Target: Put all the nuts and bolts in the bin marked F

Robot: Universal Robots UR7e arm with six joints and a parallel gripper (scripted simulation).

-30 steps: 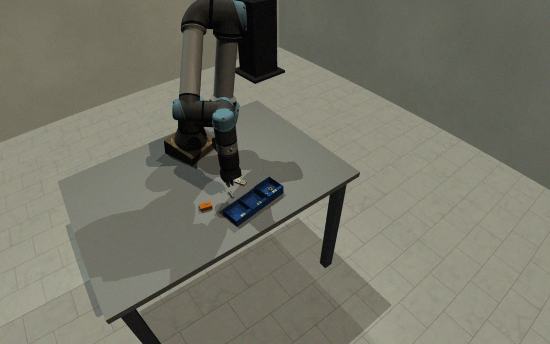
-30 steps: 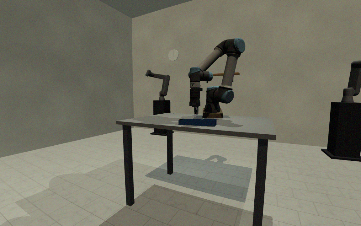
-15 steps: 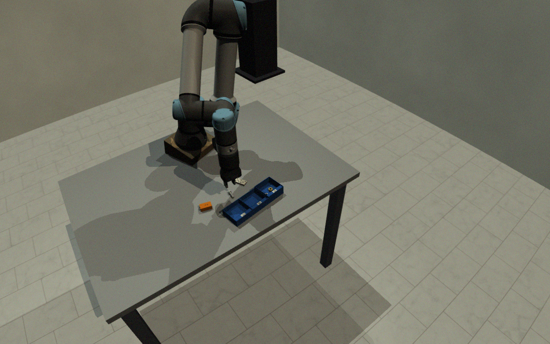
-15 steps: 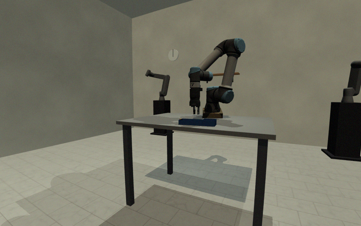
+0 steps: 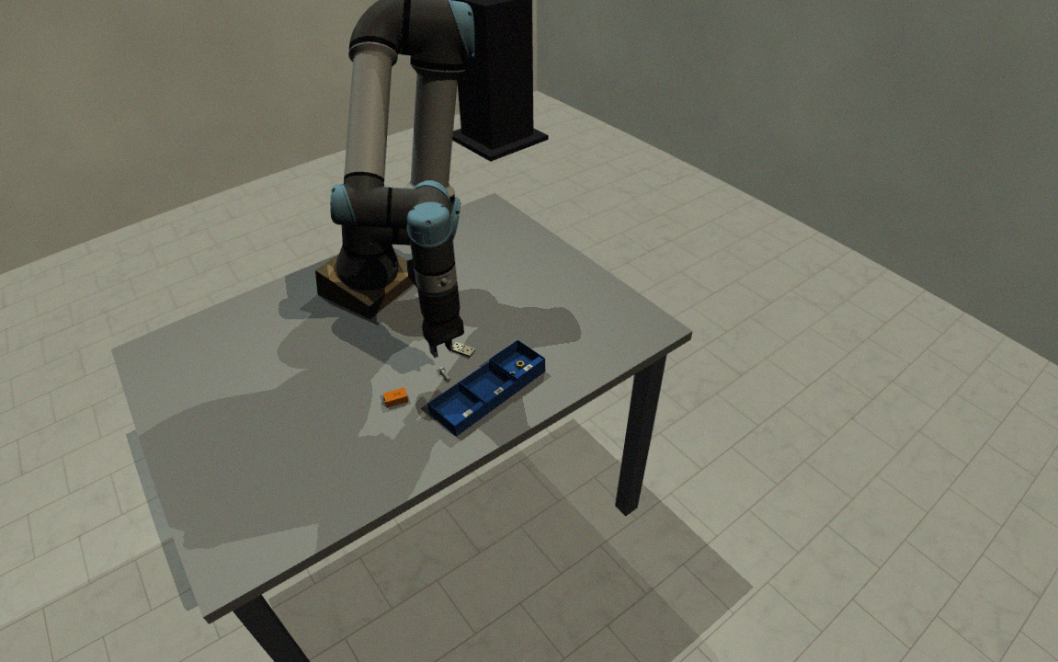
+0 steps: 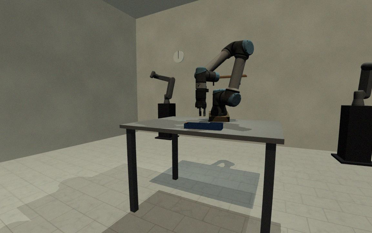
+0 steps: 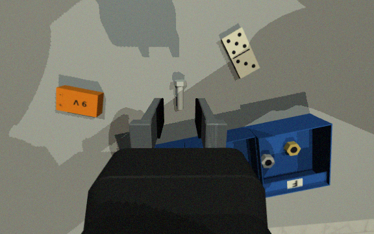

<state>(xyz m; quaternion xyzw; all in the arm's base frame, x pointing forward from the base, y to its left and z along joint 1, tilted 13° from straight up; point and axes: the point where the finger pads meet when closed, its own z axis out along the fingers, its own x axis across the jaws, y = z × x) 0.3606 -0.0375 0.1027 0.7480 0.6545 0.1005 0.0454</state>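
A silver bolt point(image 7: 180, 94) lies on the table, also in the top view point(image 5: 443, 370), just left of the blue bin row point(image 5: 487, 385). My gripper point(image 7: 179, 110) is open and empty, hanging above the bolt with nothing touching its fingers; it also shows in the top view point(image 5: 442, 346) and the exterior view point(image 6: 201, 113). The end compartment marked F point(image 7: 291, 156) holds a silver nut point(image 7: 267, 160) and a brass nut point(image 7: 292, 148).
A white domino point(image 7: 239, 57) lies on the table beyond the bin. An orange 9V battery point(image 7: 79, 101) lies to the left of the bolt. The bin row point(image 6: 204, 125) stands near the table's edge. The arm's base point(image 5: 363, 288) is at the back.
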